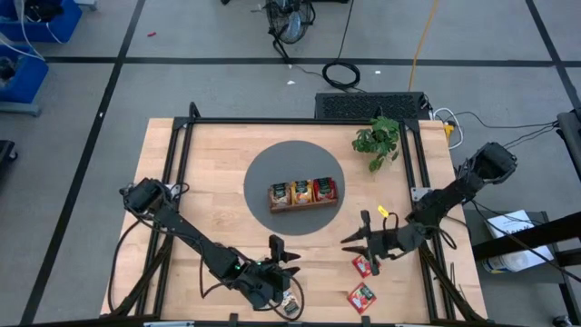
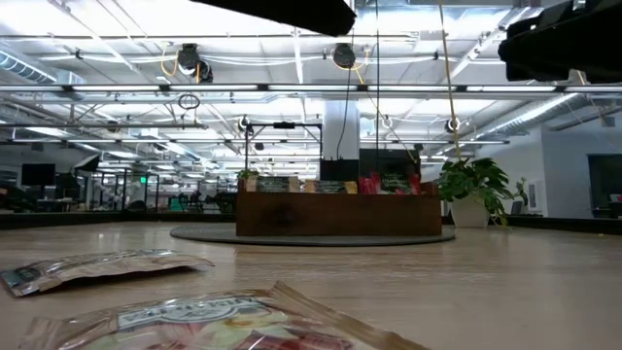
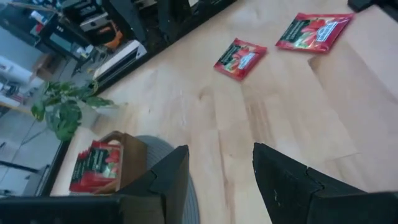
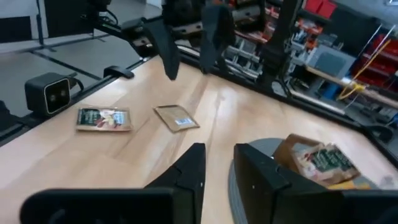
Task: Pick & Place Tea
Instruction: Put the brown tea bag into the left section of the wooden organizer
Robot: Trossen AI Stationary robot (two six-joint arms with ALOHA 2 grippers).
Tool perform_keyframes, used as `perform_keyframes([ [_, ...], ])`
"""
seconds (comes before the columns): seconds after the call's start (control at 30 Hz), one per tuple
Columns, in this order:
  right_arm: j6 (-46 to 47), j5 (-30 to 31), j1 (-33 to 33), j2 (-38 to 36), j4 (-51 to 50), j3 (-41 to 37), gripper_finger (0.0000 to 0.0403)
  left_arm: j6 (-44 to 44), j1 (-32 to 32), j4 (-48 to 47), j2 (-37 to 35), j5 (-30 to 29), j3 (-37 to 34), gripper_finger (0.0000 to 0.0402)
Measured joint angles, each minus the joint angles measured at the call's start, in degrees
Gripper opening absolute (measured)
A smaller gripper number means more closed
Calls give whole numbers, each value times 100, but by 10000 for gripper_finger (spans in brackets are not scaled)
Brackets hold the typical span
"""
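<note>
Right gripper (image 1: 356, 242): raised over the table's (image 1: 200, 182) right side, fingers (image 4: 189, 168) narrowly parted, nothing held. Left gripper (image 1: 283, 251): near the front edge, fingers spread, empty. Tea: 2 red packets (image 1: 363, 281) lying flat at front right; further packets stood in the wooden tray (image 1: 302, 193) on the grey mat (image 1: 263, 173). Plant (image 1: 379, 140) at rear right. Grey floor around.

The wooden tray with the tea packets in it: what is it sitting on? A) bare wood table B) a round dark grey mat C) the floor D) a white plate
B: in the high view the wooden tray sits in the middle of a round dark grey mat on the table.
</note>
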Motion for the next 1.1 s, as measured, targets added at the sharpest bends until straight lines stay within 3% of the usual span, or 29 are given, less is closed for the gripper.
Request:
perform_keyframes([
  [0.27, -101, -23, 54, 0, 62, 0, 38, -97, 267, -138, 0, 561, -1, 182],
  [0.43, -68, -786, 54, 0, 267, 0, 3, -251, 362, -135, 2, 1159, 0, 182],
  [0.63, -98, -1211, 54, 0, 187, 0, 9, -594, 402, -149, 2, 1127, 0, 182],
  [1.1, -165, -1210, 54, 0, 140, 0, 4, -494, 478, -129, 2, 1102, -2, 182],
])
